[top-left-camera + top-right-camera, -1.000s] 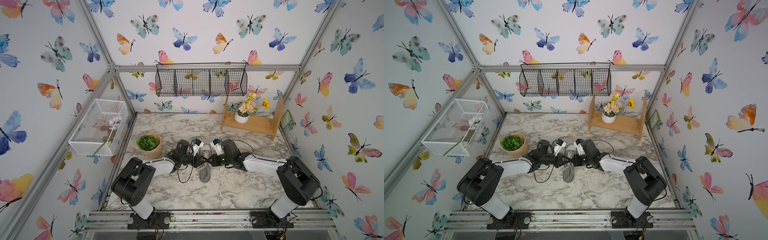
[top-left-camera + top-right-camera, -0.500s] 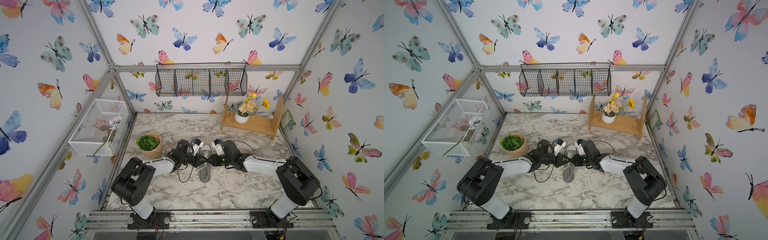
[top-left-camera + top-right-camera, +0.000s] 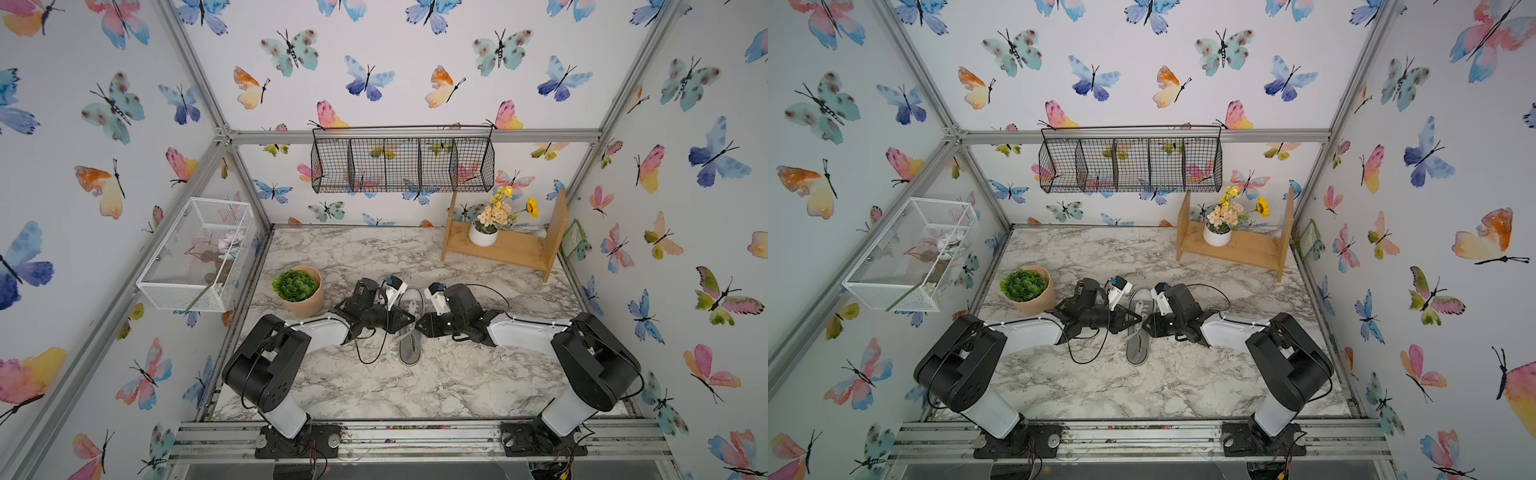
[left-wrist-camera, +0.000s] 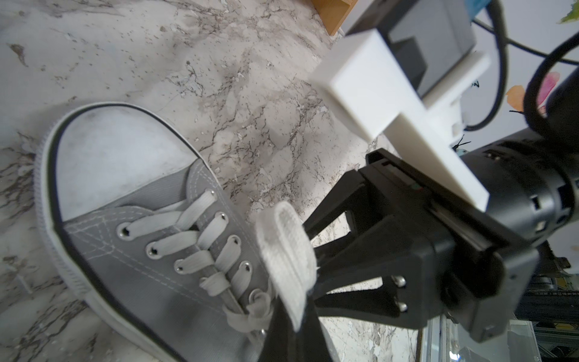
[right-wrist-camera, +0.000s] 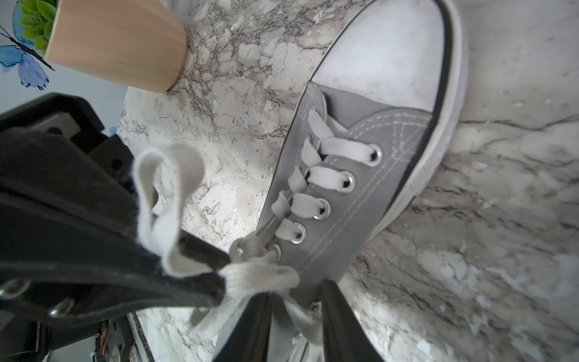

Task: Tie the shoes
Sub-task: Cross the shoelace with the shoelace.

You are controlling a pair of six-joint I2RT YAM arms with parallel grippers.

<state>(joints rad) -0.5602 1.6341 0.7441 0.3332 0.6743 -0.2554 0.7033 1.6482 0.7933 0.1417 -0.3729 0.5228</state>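
Sneaker (image 3: 409, 347) lies midway on the table (image 3: 457, 374), toe pointing away from the arm bases, so its long axis runs crosswise to both grippers, which meet equally near over the top eyelets (image 5: 275, 250). The left gripper (image 5: 216, 279) is clamped on a lace loop (image 5: 166, 188); the right gripper (image 5: 294, 329) stands partly parted astride loose lace (image 5: 260, 275), seemingly gripping nothing. Only the wrist views show this; both top views are too coarse.

The left arm (image 3: 320, 330) and right arm (image 3: 523, 330) stretch low and inward from their bases, forearms nearly level, wrists pointing at each other. The left gripper (image 3: 410, 321) is pinched tight on a lace (image 4: 285, 250) loop. The right gripper (image 3: 419, 327) faces it almost tip to tip, jaws parted, clamping nothing.
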